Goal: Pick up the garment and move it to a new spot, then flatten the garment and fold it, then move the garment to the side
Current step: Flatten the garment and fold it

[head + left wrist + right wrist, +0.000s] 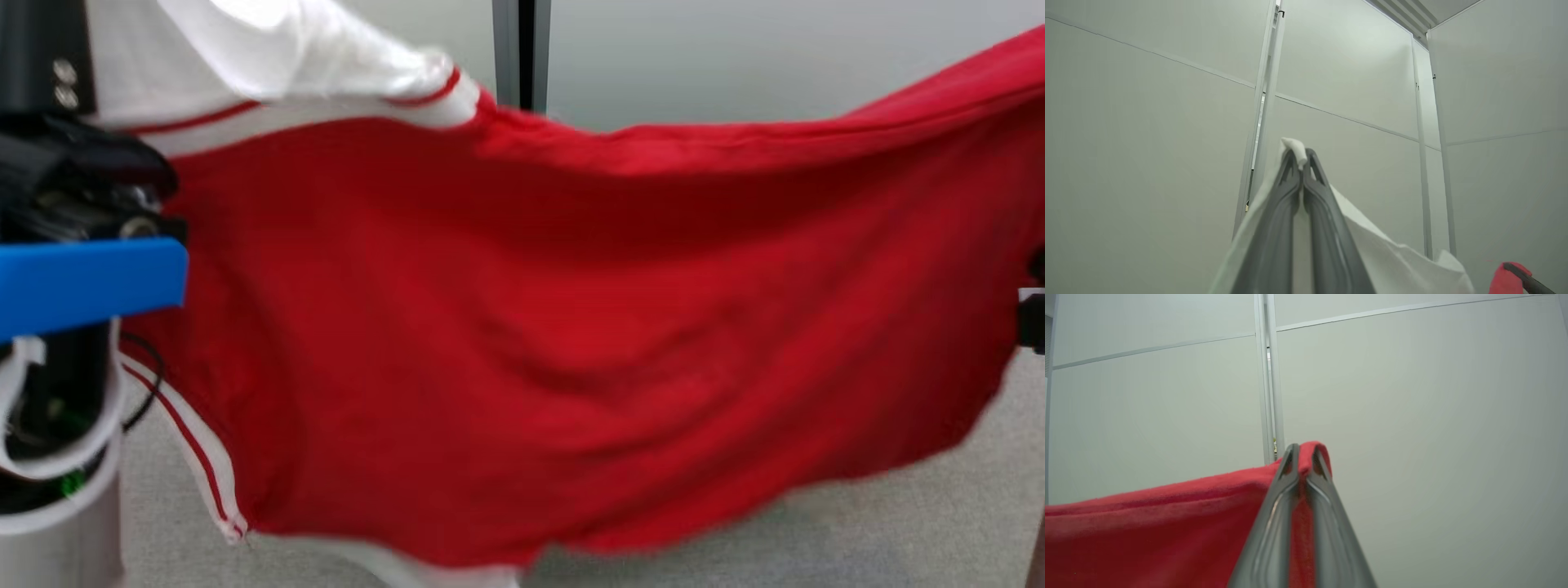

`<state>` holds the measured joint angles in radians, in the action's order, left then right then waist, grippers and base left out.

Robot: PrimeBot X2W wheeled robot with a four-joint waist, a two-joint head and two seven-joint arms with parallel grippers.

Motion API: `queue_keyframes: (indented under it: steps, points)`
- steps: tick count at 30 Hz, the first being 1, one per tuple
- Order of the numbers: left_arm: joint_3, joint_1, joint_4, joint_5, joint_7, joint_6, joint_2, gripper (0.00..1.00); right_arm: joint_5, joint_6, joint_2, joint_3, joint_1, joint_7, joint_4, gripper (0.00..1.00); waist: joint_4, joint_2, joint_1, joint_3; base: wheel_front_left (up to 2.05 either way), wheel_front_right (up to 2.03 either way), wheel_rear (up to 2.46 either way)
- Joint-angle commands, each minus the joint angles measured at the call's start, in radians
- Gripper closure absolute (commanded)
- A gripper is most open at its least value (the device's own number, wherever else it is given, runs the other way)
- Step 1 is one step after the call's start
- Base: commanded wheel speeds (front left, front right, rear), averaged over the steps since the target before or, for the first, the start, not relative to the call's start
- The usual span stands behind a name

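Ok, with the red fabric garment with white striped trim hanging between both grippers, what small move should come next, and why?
Probably lower both arms together, keeping them apart, to lay the red garment on the grey surface below. The left gripper is shut on its white part, the right gripper on a red edge, and it hangs spread wide in the air.

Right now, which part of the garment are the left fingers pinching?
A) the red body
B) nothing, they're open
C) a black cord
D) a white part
D: in the left wrist view the left fingers are shut on a white fold of the garment, which pokes out past their tips.
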<state>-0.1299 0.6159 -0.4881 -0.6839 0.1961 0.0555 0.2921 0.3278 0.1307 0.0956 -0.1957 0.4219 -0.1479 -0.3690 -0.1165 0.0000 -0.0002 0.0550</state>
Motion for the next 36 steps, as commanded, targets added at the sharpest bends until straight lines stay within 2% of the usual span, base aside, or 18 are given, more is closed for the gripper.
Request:
queue_keyframes:
  steps: [1, 4, 8, 14, 20, 24, 29, 36]
  points:
    - [0.004, 0.042, 0.005, 0.008, 0.023, 0.008, 0.014, 1.0, -0.009, 0.0, -0.006, -0.011, -0.001, -0.026, -0.023, 1.0, 0.0, 0.0, 0.0002, 0.019, 0.0, 0.0, 0.0]
    - [-0.002, 0.114, 0.053, 0.005, 0.062, 0.012, 0.024, 1.0, 0.0, 0.0, -0.013, -0.02, 0.028, -0.076, -0.039, 1.0, -0.004, 0.0, 0.0002, 0.069, 0.0, 0.0, 0.0]
    - [-0.021, 0.207, 0.161, 0.029, 0.065, 0.004, 0.024, 1.0, -0.014, 0.0, -0.005, -0.005, 0.094, -0.092, 0.046, 1.0, -0.011, 0.0, 0.0002, 0.157, 0.0, 0.0, 0.0]
    - [-0.052, 0.392, 0.375, 0.121, 0.002, -0.02, 0.03, 1.0, -0.043, 0.0, 0.006, 0.024, 0.341, -0.061, 0.279, 1.0, -0.023, 0.0, 0.0002, 0.27, 0.0, 0.0, 0.0]
    - [-0.097, 0.632, 0.603, 0.214, -0.065, -0.05, 0.029, 1.0, -0.173, 0.0, 0.004, 0.084, 0.63, 0.01, 0.559, 1.0, -0.034, 0.0, 0.0002, 0.346, 0.0, 0.0, 0.0]
    - [-0.118, 0.742, 0.736, 0.256, -0.127, -0.062, 0.012, 1.0, -0.261, 0.0, -0.018, 0.081, 0.751, 0.078, 0.74, 1.0, -0.023, 0.0, 0.0002, 0.394, 0.0, 0.0, 0.0]
    - [-0.138, 0.739, 0.871, 0.251, -0.211, -0.084, -0.028, 1.0, -0.342, 0.0, -0.036, 0.059, 0.812, 0.172, 0.954, 1.0, 0.014, 0.0, 0.0002, 0.456, 0.0, 0.0, 0.0]
    - [-0.149, 0.58, 0.961, 0.198, -0.33, -0.124, -0.073, 1.0, -0.337, 0.0, -0.044, 0.037, 0.76, 0.33, 1.207, 1.0, 0.058, 0.0, 0.0002, 0.497, 0.0, 0.0, 0.0]
